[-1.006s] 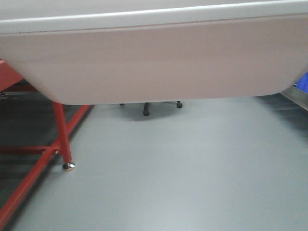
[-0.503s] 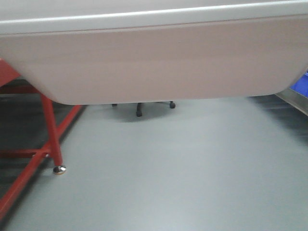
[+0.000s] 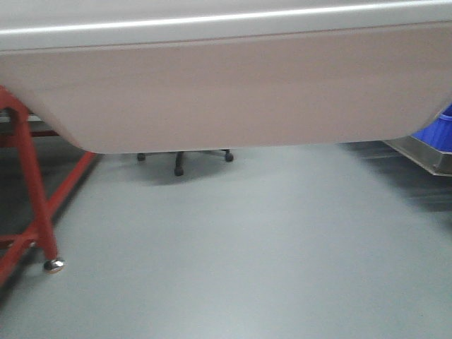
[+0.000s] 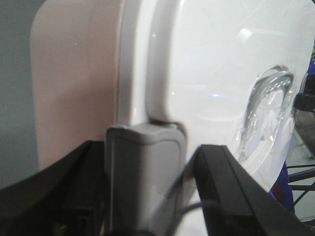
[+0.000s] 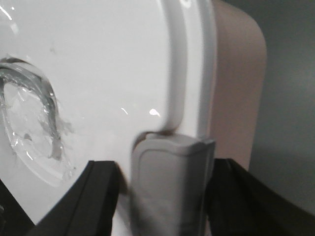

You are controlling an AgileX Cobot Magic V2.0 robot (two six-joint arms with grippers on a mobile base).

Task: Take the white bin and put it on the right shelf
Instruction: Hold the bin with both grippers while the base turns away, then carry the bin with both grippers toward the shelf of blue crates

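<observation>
Floor (image 3: pixel 247 268) (grey), red frame (image 3: pixel 28 176), white bin (image 3: pixel 226 92) above

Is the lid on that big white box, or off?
On. The glossy lid sits over the rim of the white bin in both wrist views, a grey latch at each end.

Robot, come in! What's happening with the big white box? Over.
Left gripper, right gripper: each gripping at a grey latch of the milky pinkish-white lidded plastic bin. Bin off the grey floor. Red metal frame leg left, blue crate right.
</observation>
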